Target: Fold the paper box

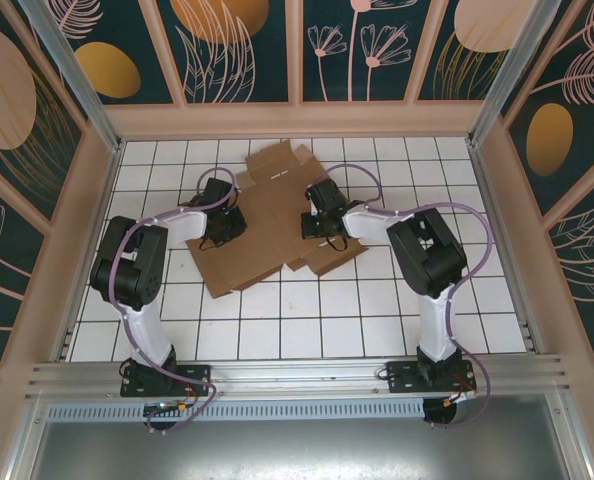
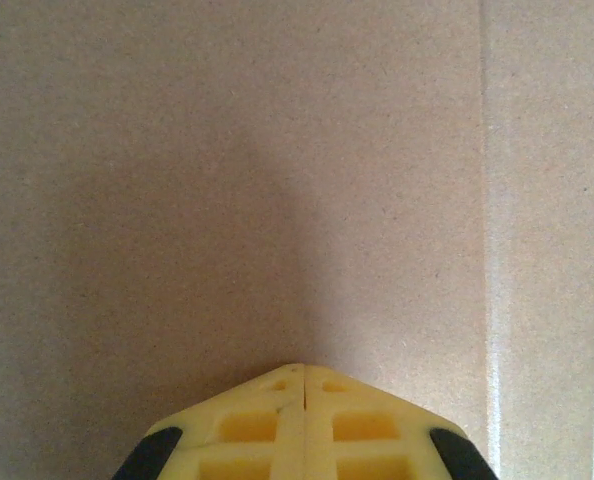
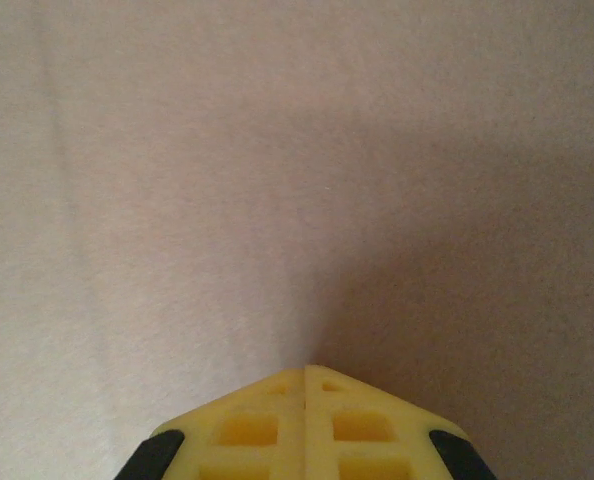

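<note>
The paper box (image 1: 272, 215) lies flat and unfolded on the tiled table, a brown die-cut sheet with flaps at the far end and the right side. My left gripper (image 1: 220, 232) is over its left part, my right gripper (image 1: 317, 230) over its right part. In the left wrist view the yellow fingertips (image 2: 304, 372) are pressed together, shut, with nothing between them, pointing at bare cardboard (image 2: 277, 180) with a crease (image 2: 489, 250) at the right. The right wrist view has the same picture: shut yellow fingertips (image 3: 306, 372) pointing at plain cardboard (image 3: 277, 180).
White tiled table (image 1: 307, 320) inside a walled booth; wooden side rails (image 1: 77, 230) stand left and right, a back wall (image 1: 297, 120) beyond the box. Open tiles lie in front of the box, between the two arm bases (image 1: 162, 375).
</note>
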